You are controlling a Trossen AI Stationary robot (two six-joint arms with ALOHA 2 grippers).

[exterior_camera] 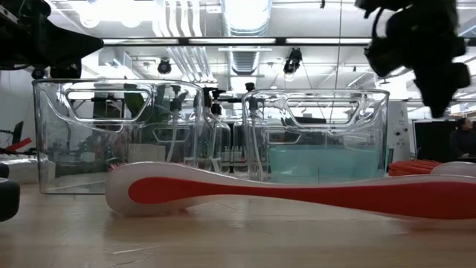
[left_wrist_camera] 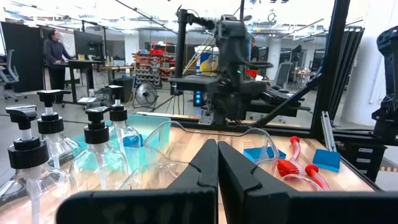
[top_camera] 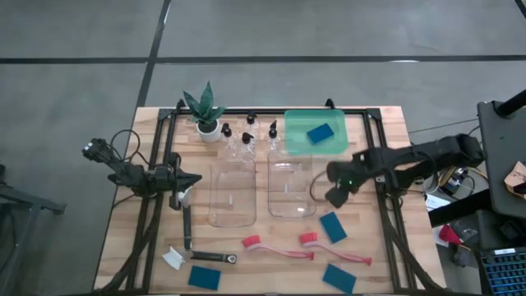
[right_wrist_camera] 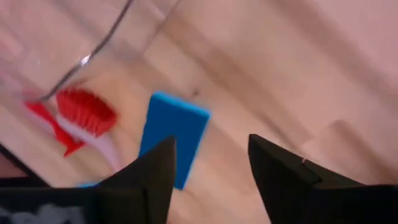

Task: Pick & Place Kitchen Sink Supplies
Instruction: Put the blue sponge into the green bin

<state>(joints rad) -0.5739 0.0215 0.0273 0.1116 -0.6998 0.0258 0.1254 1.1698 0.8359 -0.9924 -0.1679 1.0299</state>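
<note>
The right arm's dark two-finger gripper is held above the table at the right edge of the right clear plastic bin, fingers spread apart and empty. A flat blue rectangular sponge and the red bristled head of a long-handled brush are seen below it, toward 6 o'clock in the overhead view. Another blue sponge lies in the green tray at 12 o'clock. The left arm's gripper is held level at 9 o'clock of the left clear bin, its fingers pressed together on nothing.
</note>
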